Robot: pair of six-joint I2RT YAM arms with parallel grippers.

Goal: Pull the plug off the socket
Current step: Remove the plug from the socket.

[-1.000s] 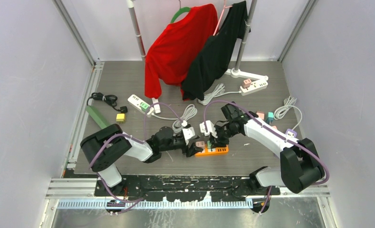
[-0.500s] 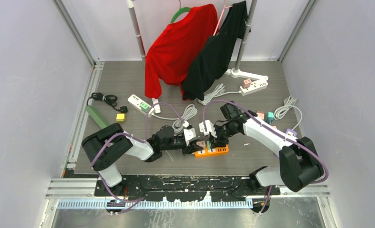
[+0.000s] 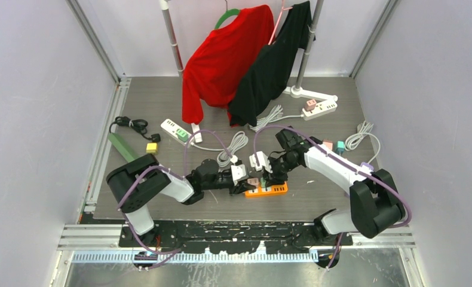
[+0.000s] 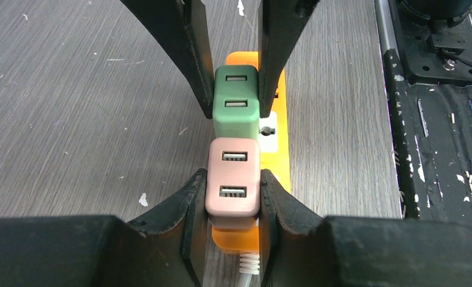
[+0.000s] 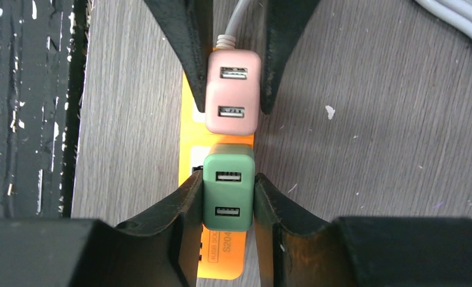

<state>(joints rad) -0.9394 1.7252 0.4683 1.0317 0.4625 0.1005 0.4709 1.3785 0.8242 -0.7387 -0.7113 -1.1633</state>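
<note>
Orange power strip (image 3: 269, 191) lies on the table (image 3: 162, 113). From above, both grippers crowd over it, so the plugs beneath are barely legible.

From the left wrist, the left gripper (image 4: 233, 182) is clamped on the pink plug (image 4: 233, 173), which sits at the end of the strip where the cord (image 4: 246, 264) leaves. The green plug (image 4: 236, 110) stands just apart from it on the far side. I would draw the pink plug straight off the strip's face (no rocking).

From the right wrist, the right gripper (image 5: 227, 188) is closed around the green plug, which should pin the strip down. The prongs are hidden, and the cord is cut off at the frame edge.
</note>
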